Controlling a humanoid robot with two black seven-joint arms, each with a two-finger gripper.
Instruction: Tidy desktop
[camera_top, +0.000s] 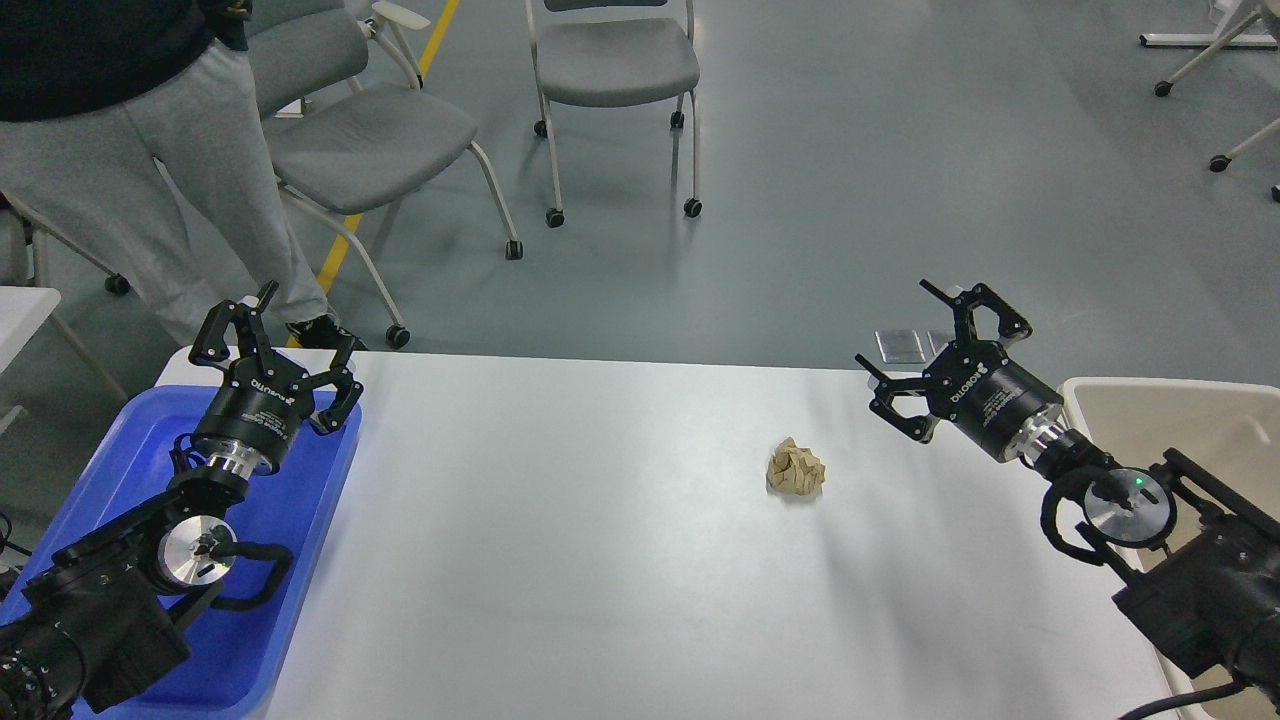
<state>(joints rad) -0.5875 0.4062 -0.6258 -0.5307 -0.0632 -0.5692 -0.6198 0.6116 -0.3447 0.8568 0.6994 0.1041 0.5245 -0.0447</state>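
Note:
The white desktop (600, 560) fills the middle of the head view. A crumpled tan paper ball (795, 469) lies on it, right of centre. My right gripper (925, 345) is open and empty, above the desktop's far right part, up and to the right of the ball and apart from it. My left gripper (280, 335) is open and empty, above the far end of the blue tray (300, 520) at the desktop's left edge.
A beige bin (1180, 420) stands off the desktop's right edge, under my right arm. A person in grey trousers (150, 170) stands beyond the far left corner. Grey wheeled chairs (610, 70) stand on the floor behind the table.

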